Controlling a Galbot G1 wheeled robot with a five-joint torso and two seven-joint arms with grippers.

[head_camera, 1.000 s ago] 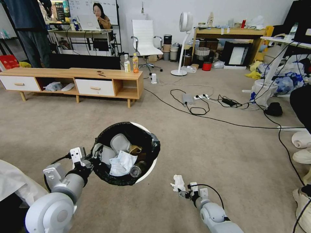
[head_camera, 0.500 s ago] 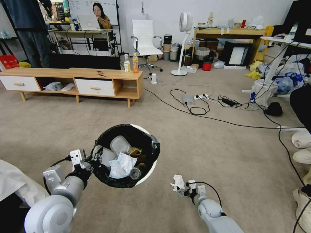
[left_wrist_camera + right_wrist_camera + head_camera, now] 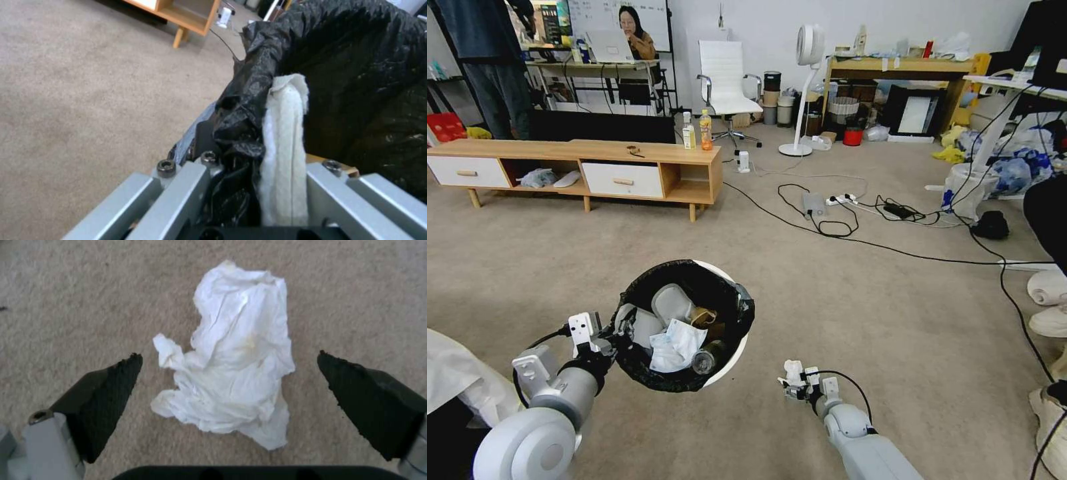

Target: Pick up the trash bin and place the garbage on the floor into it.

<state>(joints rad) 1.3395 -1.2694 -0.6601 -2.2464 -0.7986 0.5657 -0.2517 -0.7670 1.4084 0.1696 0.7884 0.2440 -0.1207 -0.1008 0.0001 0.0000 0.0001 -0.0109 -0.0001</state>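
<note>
While our left gripper (image 3: 606, 337) kept the trash bin (image 3: 684, 325) lifted off the floor (image 3: 860, 300), most of the job looked done to us: the bin already carried a heap of litter, and we could find just one loose piece on the carpet near it. Our left fingers (image 3: 178, 190) were clamped on the bin's rim, pinching the black liner (image 3: 249, 100) and a strip of white tissue caught against it. Inside the bin we saw a pale crumpled sheet, a brownish scrap and a small clear bottle lying on its side, all well below the rim. What remained, as we judged it, was the white tissue wad (image 3: 236, 353), which lay on the carpet just beyond the bin's near edge, toward our right side. Our right gripper (image 3: 229, 383) hung directly over that wad with its dark fingertips (image 3: 113, 386) spread wide, one on each side and neither touching it. The wad looked soft, creased and flattened, with a loose tail at one end and faint yellowish marks. We judged it would crush easily and offer little for the pads to bite on.
</note>
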